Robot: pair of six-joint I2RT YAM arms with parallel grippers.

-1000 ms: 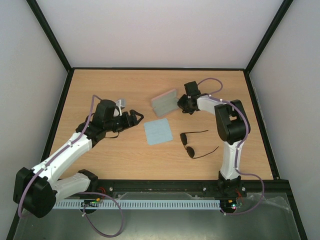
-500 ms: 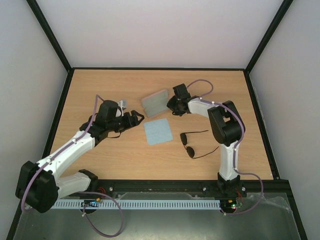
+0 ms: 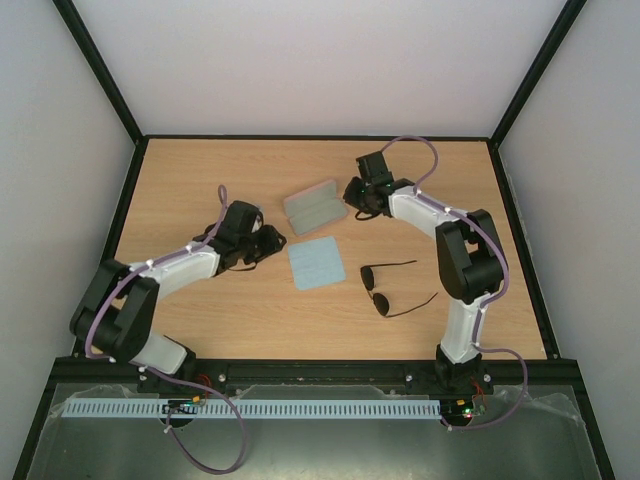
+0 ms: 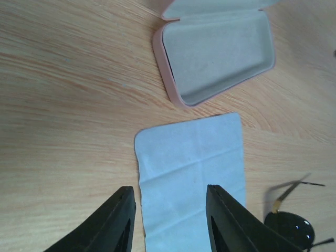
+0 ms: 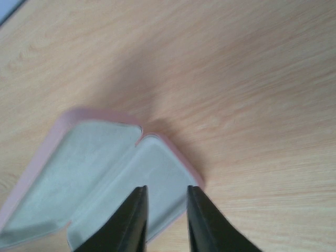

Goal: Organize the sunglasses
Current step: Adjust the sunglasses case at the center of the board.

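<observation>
— Grippers first: what is my left one doing?

— Your left gripper (image 4: 169,191) is spread wide and holds nothing. It sits low, just left of the cloth and aimed across it; its wrist camera shows blue fabric between the two fingers (image 4: 122,223).

— And the right?

— Your right gripper (image 5: 167,189) has only a narrow gap between its fingers, and they straddle the rim of the open case. Whether they pinch that rim or merely stand over it, you cannot tell from these views.

— Lay the rest out for me, big things down.

— Your wooden surface (image 3: 200,180) carries everything. Toward its far middle the pink case (image 3: 315,205) lies open, both pale-lined halves facing up. Just on the near side of the case, and not touching it, the light blue cloth (image 3: 316,264) lies flat, with fold creases showing. Smallest are the sunglasses (image 3: 381,302): they rest on bare wood to the near right of the cloth, close beside it but apart, with the temples unfolded and pointing right.

— Where does that put them from my grippers?

— From your left gripper they lie across the cloth, off to the right. Its camera catches one dark lens in the lower right corner, outside the right finger. From your right gripper they are well apart: it is up at the case, and they lie nearer you, beside that arm's forearm.
</observation>
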